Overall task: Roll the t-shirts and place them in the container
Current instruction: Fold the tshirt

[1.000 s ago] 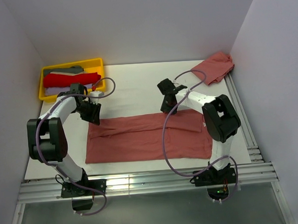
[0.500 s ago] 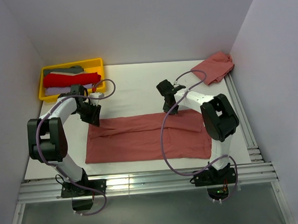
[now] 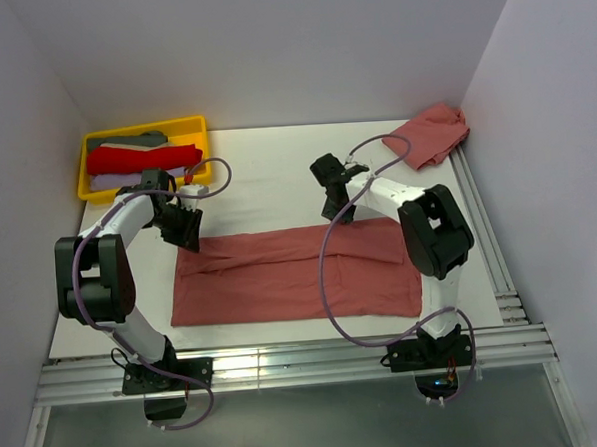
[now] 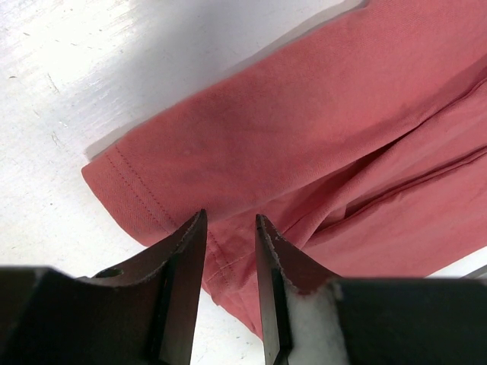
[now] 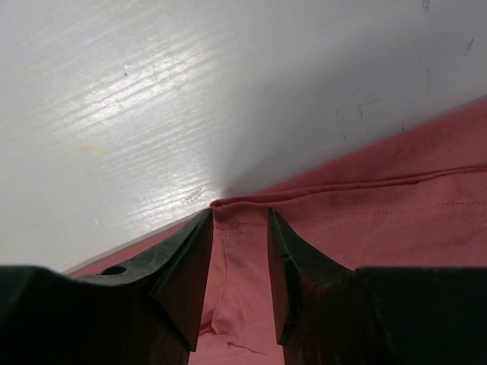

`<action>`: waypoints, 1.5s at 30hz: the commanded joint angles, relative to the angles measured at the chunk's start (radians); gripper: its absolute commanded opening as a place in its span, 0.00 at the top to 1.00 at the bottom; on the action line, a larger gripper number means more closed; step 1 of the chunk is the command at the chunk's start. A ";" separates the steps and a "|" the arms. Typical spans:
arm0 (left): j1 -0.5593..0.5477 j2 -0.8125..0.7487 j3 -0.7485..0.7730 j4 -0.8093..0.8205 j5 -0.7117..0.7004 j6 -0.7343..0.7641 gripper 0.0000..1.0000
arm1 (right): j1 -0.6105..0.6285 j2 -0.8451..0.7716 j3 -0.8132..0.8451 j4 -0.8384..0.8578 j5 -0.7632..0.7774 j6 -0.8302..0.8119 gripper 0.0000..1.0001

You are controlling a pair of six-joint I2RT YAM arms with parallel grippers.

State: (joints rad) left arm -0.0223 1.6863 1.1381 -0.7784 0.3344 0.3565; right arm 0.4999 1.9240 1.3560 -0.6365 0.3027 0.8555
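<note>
White table [image 3: 266, 175], matte, faintly scuffed. Boxed in by plain pale walls: back wall [image 3: 269, 45] at the far edge, others at left and right edges. Aluminium rails [image 3: 306, 361] along the near edge, more along the right edge. Grey floor [image 3: 309, 423] below. Soft even light, glare on the near rails.

Bare worktop [image 3: 266, 170] open at centre back, beyond flat shirt [image 3: 291, 279]. Far-left corner blocked by tray [image 3: 205, 138], far-right by crumpled shirt [image 3: 429, 137].
</note>
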 commanded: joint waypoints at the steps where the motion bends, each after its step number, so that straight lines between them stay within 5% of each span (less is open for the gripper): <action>1: 0.001 0.004 0.009 0.004 0.008 0.007 0.63 | 0.006 0.021 0.029 -0.011 0.033 0.007 0.58; 9: 0.001 0.006 0.006 0.004 0.005 0.012 0.63 | 0.008 0.044 0.038 -0.017 0.035 0.008 0.58; 17: 0.001 0.004 0.008 0.005 0.003 0.012 0.63 | 0.008 -0.013 0.006 -0.011 0.050 0.022 0.79; 26: 0.001 0.012 0.009 0.002 0.003 0.016 0.64 | 0.014 -0.100 -0.054 -0.019 0.061 0.036 0.87; 37: 0.001 0.012 0.011 -0.002 0.002 0.030 0.63 | 0.046 -0.345 -0.284 0.012 0.049 0.099 0.89; 45: 0.001 0.015 0.003 0.002 0.008 0.036 0.63 | 0.051 -0.323 -0.282 0.024 0.053 0.094 0.80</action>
State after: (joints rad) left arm -0.0223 1.7012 1.1381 -0.7811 0.3344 0.3756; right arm 0.5457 1.5875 1.0428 -0.6292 0.3222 0.9455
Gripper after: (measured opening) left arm 0.366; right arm 0.198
